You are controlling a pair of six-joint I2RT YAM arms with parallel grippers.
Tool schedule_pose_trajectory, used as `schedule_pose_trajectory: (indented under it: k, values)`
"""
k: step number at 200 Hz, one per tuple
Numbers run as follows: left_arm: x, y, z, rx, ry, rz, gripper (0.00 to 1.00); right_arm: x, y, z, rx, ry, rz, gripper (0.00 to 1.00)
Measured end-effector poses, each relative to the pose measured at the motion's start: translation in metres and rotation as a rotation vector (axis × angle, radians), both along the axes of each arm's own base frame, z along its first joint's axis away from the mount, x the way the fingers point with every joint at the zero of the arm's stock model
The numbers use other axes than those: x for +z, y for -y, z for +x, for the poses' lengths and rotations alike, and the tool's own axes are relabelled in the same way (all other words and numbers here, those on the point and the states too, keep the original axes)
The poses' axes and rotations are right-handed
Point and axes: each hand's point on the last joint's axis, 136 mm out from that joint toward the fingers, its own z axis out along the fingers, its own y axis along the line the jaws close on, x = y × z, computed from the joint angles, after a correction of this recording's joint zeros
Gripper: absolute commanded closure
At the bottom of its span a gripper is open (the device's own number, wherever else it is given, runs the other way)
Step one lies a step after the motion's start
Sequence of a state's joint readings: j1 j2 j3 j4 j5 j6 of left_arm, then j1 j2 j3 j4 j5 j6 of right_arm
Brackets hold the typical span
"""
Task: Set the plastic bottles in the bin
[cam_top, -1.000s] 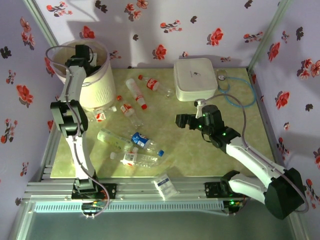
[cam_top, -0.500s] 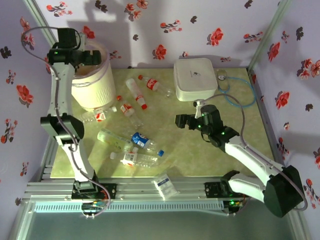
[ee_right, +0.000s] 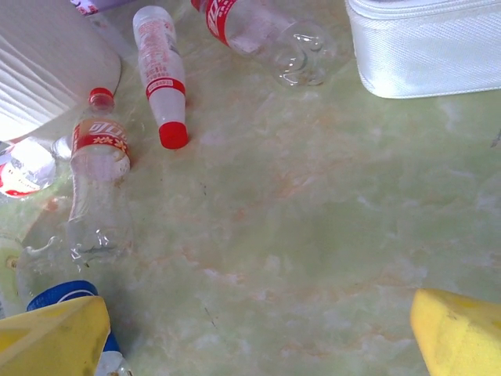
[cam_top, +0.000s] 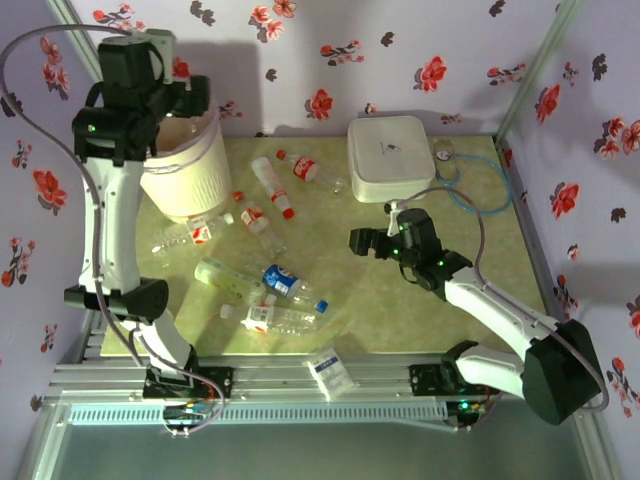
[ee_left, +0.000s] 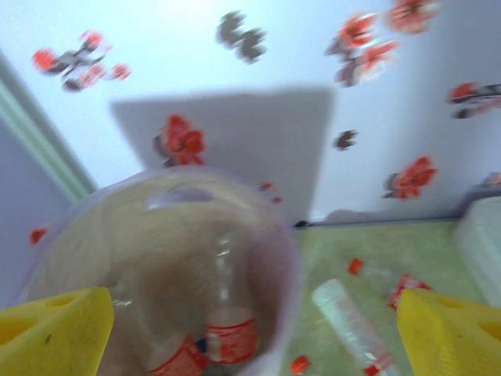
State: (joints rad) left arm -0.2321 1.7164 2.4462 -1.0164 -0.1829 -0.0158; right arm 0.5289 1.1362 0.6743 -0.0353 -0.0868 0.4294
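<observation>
Evidently between bottles, the left gripper (ee_left: pixel 250 335) hangs empty, fingers wide apart, over the bin (cam_top: pixel 200 165) at ten o'clock, the right gripper (ee_right: pixel 250 329) equally agape mid-table, so next comes reaching the plastic bottles (cam_top: pixel 283 279) lying toward eight o'clock.

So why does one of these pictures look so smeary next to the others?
Left wrist view: blurred throughout, the bin and the bottles inside it soft. Right wrist view: crisp on the tabletop bottles, only the yellow fingertips out of focus. Top external view: even light, the left arm throwing a dark shadow on the back wall.
</observation>
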Motion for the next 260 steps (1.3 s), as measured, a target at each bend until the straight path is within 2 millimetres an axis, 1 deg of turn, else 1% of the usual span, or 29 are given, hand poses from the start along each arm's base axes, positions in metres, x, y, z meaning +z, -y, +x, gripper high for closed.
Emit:
schedule_pose_trajectory:
  k: [15, 29, 38, 55, 63, 73, 75, 85, 94, 113, 122, 133, 136, 141, 150, 161, 206, 260]
  values:
    - [0.011, 0.038, -0.015, -0.075, 0.034, -0.013, 0.1, 0.002, 0.005, 0.005, -0.034, 0.004, 0.014, 0.01]
    - [0.011, 0.067, -0.02, -0.126, 0.041, -0.038, 0.11, 0.003, 0.012, 0.01, -0.075, 0.001, 0.022, 0.01]
    - [0.005, 0.083, -0.018, -0.146, 0.032, -0.059, 0.13, 0.003, 0.018, 0.012, -0.103, -0.002, 0.026, 0.01]
    - [-0.021, 0.113, -0.006, -0.167, -0.013, -0.108, 0.16, 0.006, 0.03, 0.016, -0.163, -0.001, 0.041, 0.01]
    - [-0.039, 0.127, 0.004, -0.169, -0.044, -0.134, 0.17, 0.009, 0.036, 0.017, -0.189, 0.003, 0.05, 0.01]
    - [-0.069, 0.146, 0.019, -0.161, -0.097, -0.182, 0.18, 0.011, 0.045, 0.015, -0.225, 0.011, 0.062, 0.01]
    - [-0.072, 0.148, 0.021, -0.16, -0.101, -0.187, 0.18, 0.011, 0.047, 0.015, -0.232, 0.012, 0.062, 0.01]
    - [-0.104, 0.165, 0.035, -0.153, -0.154, -0.237, 0.18, 0.013, 0.055, 0.011, -0.261, 0.017, 0.07, 0.01]
    - [-0.137, 0.18, 0.048, -0.136, -0.208, -0.298, 0.18, 0.012, 0.061, 0.008, -0.282, 0.021, 0.072, 0.01]
    - [-0.203, 0.204, 0.069, -0.084, -0.316, -0.415, 0.19, 0.009, 0.071, 0.002, -0.32, 0.014, 0.071, 0.01]
    - [-0.228, 0.213, 0.077, -0.058, -0.354, -0.469, 0.19, 0.007, 0.074, 0.001, -0.332, 0.008, 0.066, 0.01]
    - [-0.255, 0.221, 0.087, -0.019, -0.393, -0.531, 0.17, 0.004, 0.077, -0.001, -0.345, 0.0, 0.062, 0.01]
    - [-0.261, 0.223, 0.089, -0.01, -0.4, -0.548, 0.14, 0.003, 0.078, -0.001, -0.348, -0.002, 0.06, 0.01]
    - [-0.271, 0.226, 0.092, 0.008, -0.415, -0.573, 0.12, 0.003, 0.079, -0.002, -0.352, -0.005, 0.058, 0.01]
    - [-0.285, 0.23, 0.097, 0.04, -0.435, -0.623, 0.07, 0.001, 0.08, -0.002, -0.359, -0.01, 0.056, 0.01]
    - [-0.298, 0.234, 0.102, 0.077, -0.451, -0.673, 0.07, -0.001, 0.083, -0.003, -0.372, -0.017, 0.048, 0.01]
    - [-0.326, 0.239, 0.112, 0.215, -0.492, -0.862, 0.06, -0.004, 0.088, -0.004, -0.395, -0.025, 0.034, 0.01]
    - [-0.361, 0.235, 0.117, 0.365, -0.523, -0.959, 0.09, -0.008, 0.092, -0.006, -0.41, -0.031, 0.018, 0.01]
